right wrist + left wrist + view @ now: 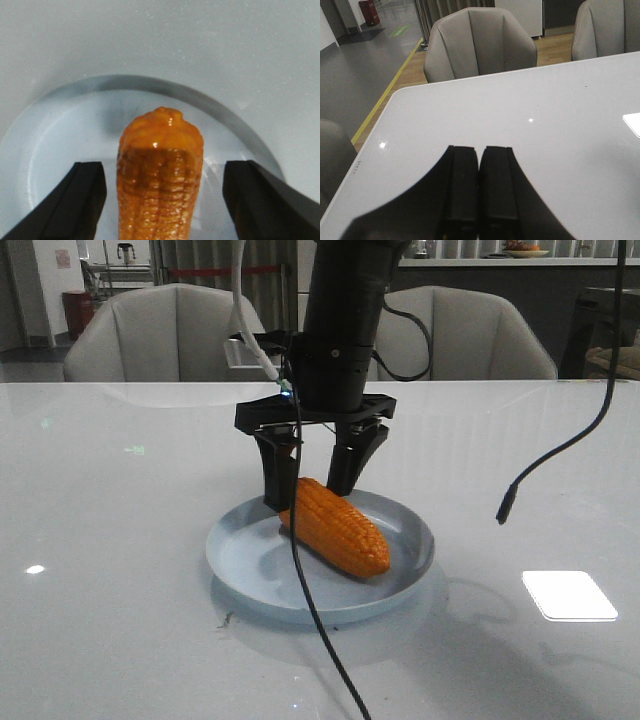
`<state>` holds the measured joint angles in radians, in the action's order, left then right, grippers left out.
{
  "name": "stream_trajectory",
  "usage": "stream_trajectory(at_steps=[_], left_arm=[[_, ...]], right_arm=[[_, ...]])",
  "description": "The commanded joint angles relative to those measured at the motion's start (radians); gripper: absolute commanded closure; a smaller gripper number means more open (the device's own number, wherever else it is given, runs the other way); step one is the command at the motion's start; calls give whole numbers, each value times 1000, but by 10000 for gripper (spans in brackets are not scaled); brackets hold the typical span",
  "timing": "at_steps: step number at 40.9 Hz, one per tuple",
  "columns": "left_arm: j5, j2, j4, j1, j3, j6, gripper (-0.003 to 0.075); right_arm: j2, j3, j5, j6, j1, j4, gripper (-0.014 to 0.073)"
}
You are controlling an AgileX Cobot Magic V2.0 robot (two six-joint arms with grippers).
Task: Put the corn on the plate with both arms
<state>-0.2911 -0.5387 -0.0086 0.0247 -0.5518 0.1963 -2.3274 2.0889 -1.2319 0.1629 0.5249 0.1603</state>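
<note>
The orange corn [335,528] lies on its side in the pale blue plate [240,570] at the table's middle, touching the plate floor. My right gripper [310,495] hangs over the corn's far end, open, one finger on each side. In the right wrist view the corn [161,170] sits between the spread fingers [85,200] with a gap on both sides, and the plate [65,150] lies beneath. My left gripper [479,150] is shut with nothing in it, above bare white table [520,100]; it does not show in the front view.
Two grey chairs [165,335] [470,335] stand behind the table. A black cable [560,455] dangles at the right, its end above the tabletop. Another thin cable [310,610] runs down across the plate's front. Grey chairs [480,42] also show beyond the table edge.
</note>
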Motion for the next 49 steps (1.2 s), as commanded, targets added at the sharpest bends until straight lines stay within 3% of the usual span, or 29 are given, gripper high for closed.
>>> stream_trajectory(at_steps=[1,17,28,33,40,49], left_arm=[[74,1,-1,-1,-28,-1,631],[150,1,-1,-1,-28,-1,631],[156,1,-75,-1,-28,-1,631],[154,1,-84,-1,-28,-1,631],[126,-1,-84,-1,-28,-1,631],[102,-1,-84,-1,-28,-1,631]], right_arm=[[92,39,-100,6,-5,20,-10],[418,39,-79,-13,-74,-64,-10],[765,-5,-31,1,-299,-82,-10],[954,-164,22,39,-419,-121,-10],[1263,-535,232,41,-561,-128,-10],[1725,-1078,436,41,-603,-129,-10]])
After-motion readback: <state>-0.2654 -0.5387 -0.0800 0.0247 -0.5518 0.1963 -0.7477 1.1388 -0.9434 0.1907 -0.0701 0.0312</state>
